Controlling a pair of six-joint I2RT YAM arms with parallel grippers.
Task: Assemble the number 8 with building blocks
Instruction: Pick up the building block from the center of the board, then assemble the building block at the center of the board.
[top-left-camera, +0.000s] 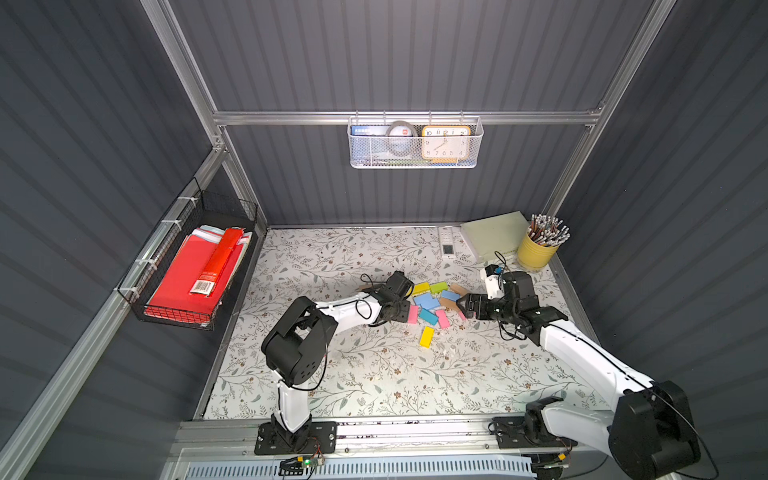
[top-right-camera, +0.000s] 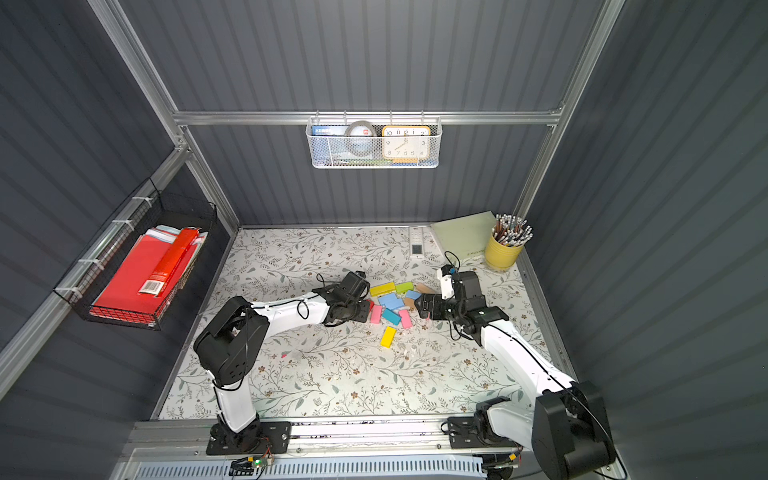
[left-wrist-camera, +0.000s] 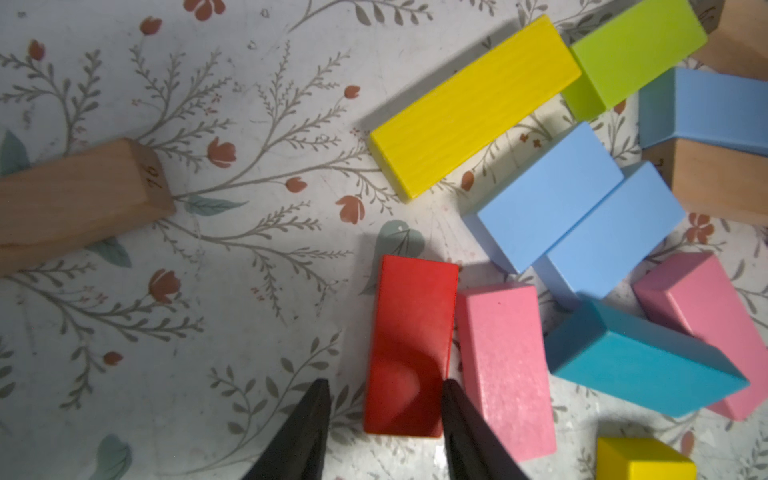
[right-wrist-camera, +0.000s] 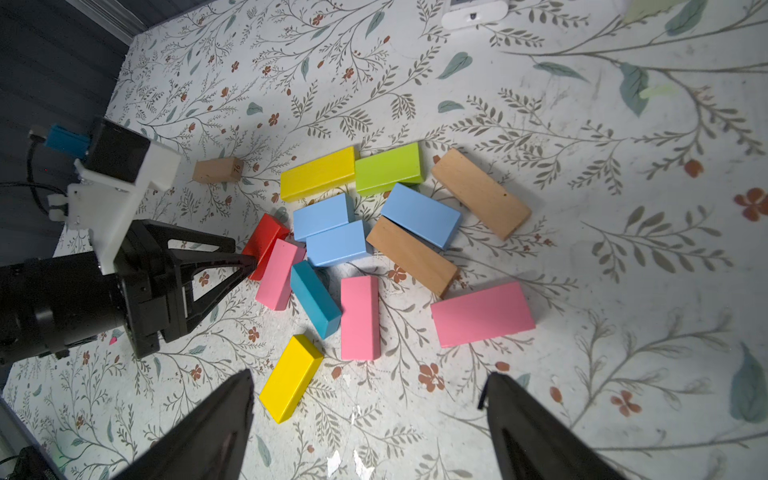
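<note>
The building blocks (top-left-camera: 430, 301) lie in a loose cluster mid-table in both top views; no number 8 shows. My left gripper (left-wrist-camera: 386, 386) straddles the end of a red block (left-wrist-camera: 411, 332). One finger touches the edge beside a pink block (left-wrist-camera: 503, 365); the other stands a little off, so the jaws are narrow but open. Yellow (left-wrist-camera: 469, 108), green (left-wrist-camera: 636, 50), light blue (left-wrist-camera: 548, 195), teal (left-wrist-camera: 640, 357) and tan (left-wrist-camera: 79, 199) blocks lie around it. My right gripper (right-wrist-camera: 370, 376) hangs wide open and empty, near a lone yellow block (right-wrist-camera: 291, 378) and two pink ones (right-wrist-camera: 359, 318).
A yellow cup of pencils (top-left-camera: 538, 249), a green pad (top-left-camera: 494, 235) and a white remote (top-left-camera: 446, 243) sit at the back right. A black wire basket of red folders (top-left-camera: 195, 274) hangs on the left wall, and a white mesh basket with a clock (top-left-camera: 415, 143) on the back wall.
</note>
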